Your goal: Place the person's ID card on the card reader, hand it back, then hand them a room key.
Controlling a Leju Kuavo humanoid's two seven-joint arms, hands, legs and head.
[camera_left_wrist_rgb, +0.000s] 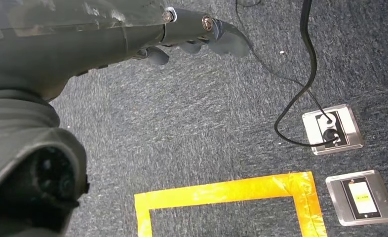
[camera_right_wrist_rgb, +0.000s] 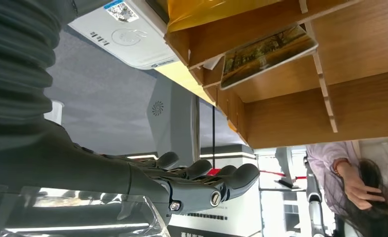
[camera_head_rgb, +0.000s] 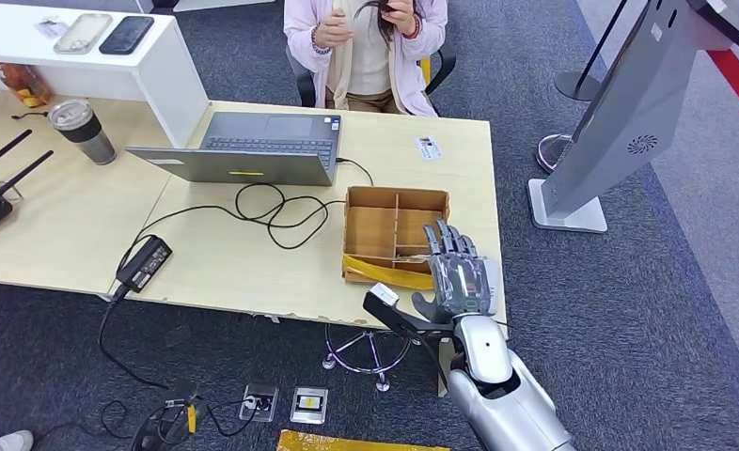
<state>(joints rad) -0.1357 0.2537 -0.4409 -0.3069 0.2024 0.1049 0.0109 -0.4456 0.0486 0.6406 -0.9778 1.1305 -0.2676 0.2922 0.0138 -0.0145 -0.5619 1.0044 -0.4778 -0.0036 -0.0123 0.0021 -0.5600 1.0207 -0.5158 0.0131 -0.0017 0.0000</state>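
A small white ID card [camera_head_rgb: 429, 147] lies on the desk's far right part, in front of the seated person [camera_head_rgb: 366, 47], whose hands are up at their hair. My right hand [camera_head_rgb: 457, 270] hovers with its fingers stretched out and holds nothing, over the near right corner of the wooden divided box [camera_head_rgb: 366, 202]. In the right wrist view, a picture-printed key card [camera_right_wrist_rgb: 267, 49] leans in one of the compartments. The white card reader [camera_right_wrist_rgb: 125, 32] sits beside the box [camera_right_wrist_rgb: 360, 94]. My left hand [camera_left_wrist_rgb: 133, 34] hangs over the carpet and holds nothing.
An open laptop [camera_head_rgb: 253, 148] stands at the desk's middle, with a looped black cable [camera_head_rgb: 272, 211] and a power brick [camera_head_rgb: 144, 261]. A tumbler [camera_head_rgb: 82, 130] is at the left. A grey kiosk stand [camera_head_rgb: 620, 113] rises to the right of the desk. Floor sockets [camera_left_wrist_rgb: 332, 129] and yellow tape [camera_left_wrist_rgb: 221, 192] lie below.
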